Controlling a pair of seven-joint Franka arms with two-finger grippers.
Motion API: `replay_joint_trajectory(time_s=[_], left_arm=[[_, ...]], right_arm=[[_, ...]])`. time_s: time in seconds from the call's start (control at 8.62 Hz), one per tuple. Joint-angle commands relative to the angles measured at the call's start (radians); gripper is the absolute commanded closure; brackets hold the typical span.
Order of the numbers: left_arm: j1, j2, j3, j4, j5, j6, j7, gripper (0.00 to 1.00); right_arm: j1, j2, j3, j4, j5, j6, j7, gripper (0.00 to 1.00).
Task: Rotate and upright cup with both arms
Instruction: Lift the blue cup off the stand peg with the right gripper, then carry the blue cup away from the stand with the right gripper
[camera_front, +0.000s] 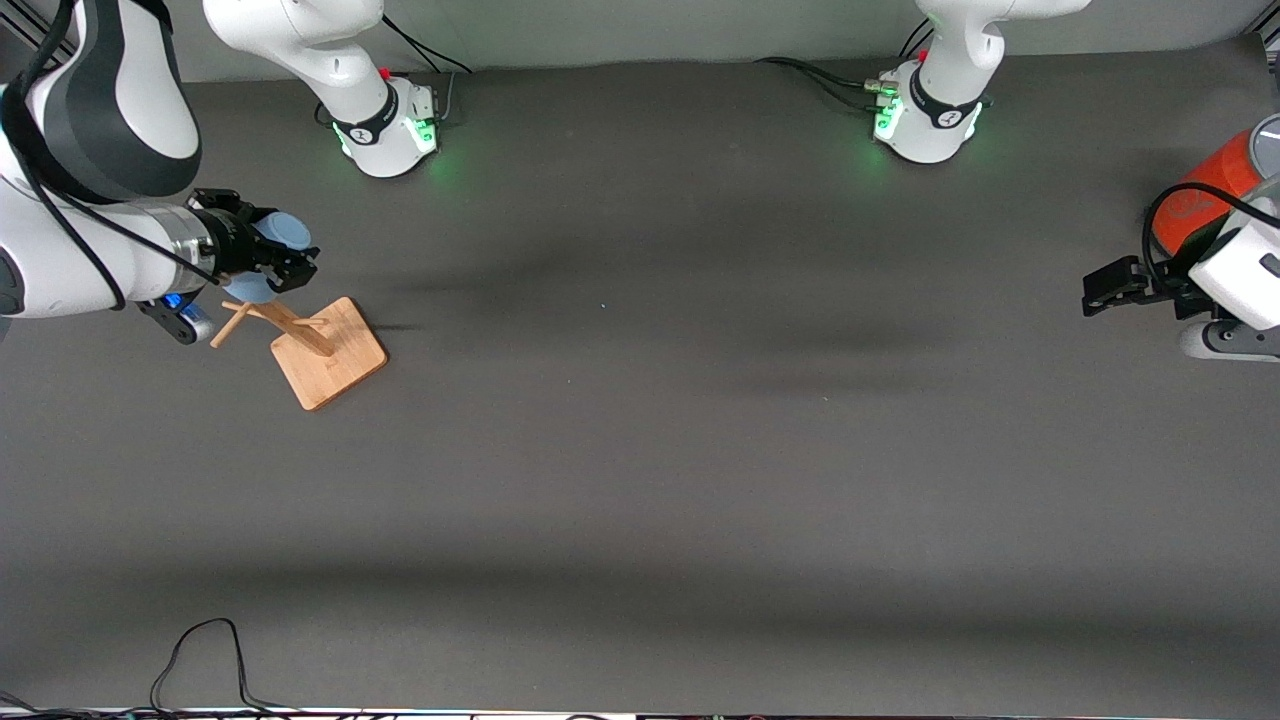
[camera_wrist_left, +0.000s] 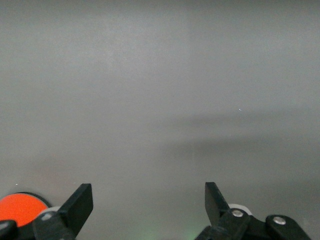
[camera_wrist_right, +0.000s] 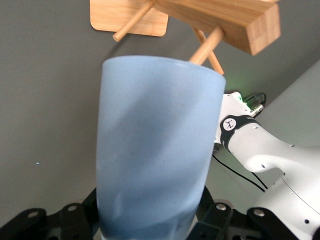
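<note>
Two grippers: your right gripper (camera_front: 285, 262) is clamped on the cup (camera_front: 283, 238) over the rack (camera_front: 318, 348); your left gripper (camera_front: 1100, 290) waits, jaws apart, beside the can (camera_front: 1205, 190).

grey table (camera_front: 640, 480) – wooden rack (camera_front: 328, 352); orange can (camera_front: 1205, 190)

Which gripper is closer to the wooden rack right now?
Right. The right gripper, holding the cup, hangs just above the wooden rack; the left gripper waits open beside the orange can.

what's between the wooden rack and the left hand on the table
Nothing: the front view shows only bare grey table between the wooden rack and the open left hand. The right hand holds the cup over the rack.
</note>
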Motion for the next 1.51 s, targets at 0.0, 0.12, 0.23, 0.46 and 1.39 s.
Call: replay_joint_trajectory(time_s=[0.0, 0.12, 0.23, 0.46, 1.39], left_arm=[[-0.011, -0.022, 0.005, -0.015, 0.001, -0.008, -0.012, 0.0], [-0.01, -0.025, 0.005, -0.015, 0.001, -0.008, -0.01, 0.0], [-0.01, -0.025, 0.005, -0.015, 0.001, -0.008, -0.012, 0.0], [-0.01, -0.025, 0.006, -0.015, 0.001, -0.008, -0.01, 0.0], [-0.013, -0.023, 0.003, -0.018, -0.002, -0.008, -0.012, 0.0]], right_arm=[[0.006, -0.025, -0.005, 0.013, 0.059, -0.055, 0.027, 0.68], [0.017, -0.027, -0.005, 0.013, 0.074, -0.058, 0.032, 0.68], [0.052, -0.03, -0.009, 0.013, 0.087, -0.058, 0.039, 0.68], [0.079, -0.028, -0.005, 0.032, 0.124, -0.049, 0.056, 0.68], [0.288, 0.305, 0.004, 0.296, 0.162, 0.385, -0.085, 0.67]])
